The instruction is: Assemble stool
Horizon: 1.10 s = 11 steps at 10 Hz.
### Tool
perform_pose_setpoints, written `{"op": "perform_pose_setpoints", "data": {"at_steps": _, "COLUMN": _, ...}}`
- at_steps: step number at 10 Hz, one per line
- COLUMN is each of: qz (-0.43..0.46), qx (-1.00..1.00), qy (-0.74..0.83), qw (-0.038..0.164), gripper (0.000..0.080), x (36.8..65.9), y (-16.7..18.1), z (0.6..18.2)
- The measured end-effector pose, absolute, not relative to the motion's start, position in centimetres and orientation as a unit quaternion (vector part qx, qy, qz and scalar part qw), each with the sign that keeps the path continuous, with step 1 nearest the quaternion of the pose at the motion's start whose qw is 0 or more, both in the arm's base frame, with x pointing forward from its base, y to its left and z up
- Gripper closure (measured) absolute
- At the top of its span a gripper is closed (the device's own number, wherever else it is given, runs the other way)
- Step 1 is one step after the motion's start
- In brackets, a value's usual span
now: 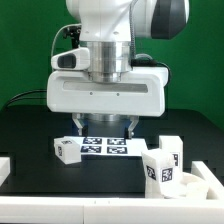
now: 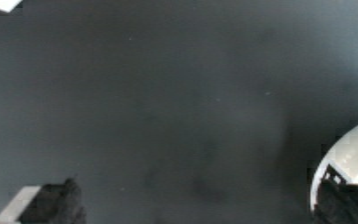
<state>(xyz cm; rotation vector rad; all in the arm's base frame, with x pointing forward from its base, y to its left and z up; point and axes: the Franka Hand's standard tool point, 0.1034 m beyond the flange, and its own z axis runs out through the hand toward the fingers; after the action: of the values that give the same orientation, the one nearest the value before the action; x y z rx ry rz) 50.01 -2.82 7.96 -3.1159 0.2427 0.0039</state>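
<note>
My gripper (image 1: 106, 127) hangs below the big white wrist body, low over the black table, with its two dark fingers wide apart and nothing between them. White stool legs with black-and-white tags stand around it: one (image 1: 67, 150) at the exterior view's left, two (image 1: 158, 169) (image 1: 172, 148) at the right front. Another white part (image 1: 205, 181) lies at the right edge. In the wrist view the gripper (image 2: 190, 203) is over bare black table. Two dark fingers show. A curved white part (image 2: 357, 160) sits at the edge; I cannot tell which part it is.
The marker board (image 1: 108, 146) lies flat on the table just beyond the gripper. A white rim piece (image 1: 5, 168) shows at the exterior view's left edge. A pale table border (image 1: 100, 208) runs along the front. Black cables hang behind the arm.
</note>
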Motion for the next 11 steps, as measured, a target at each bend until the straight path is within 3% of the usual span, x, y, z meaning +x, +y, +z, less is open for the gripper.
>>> {"op": "perform_pose_setpoints", "data": {"at_steps": 2, "qz": 0.001, "qx": -1.0, "qy": -0.007, "qw": 0.007, "gripper": 0.015, "x": 49.7, "y": -3.3, "z": 7.7}}
{"op": "perform_pose_setpoints", "data": {"at_steps": 5, "qz": 0.031, "qx": -0.991, "qy": -0.128, "qw": 0.016, "gripper": 0.015, "x": 47.3, "y": -7.3, "z": 6.3}}
{"op": "perform_pose_setpoints", "data": {"at_steps": 7, "qz": 0.076, "qx": -0.991, "qy": -0.105, "qw": 0.015, "gripper": 0.015, "x": 46.4, "y": -7.6, "z": 5.5}}
{"op": "perform_pose_setpoints", "data": {"at_steps": 11, "qz": 0.164, "qx": -0.981, "qy": -0.105, "qw": 0.016, "gripper": 0.015, "x": 46.4, "y": -7.3, "z": 5.6}}
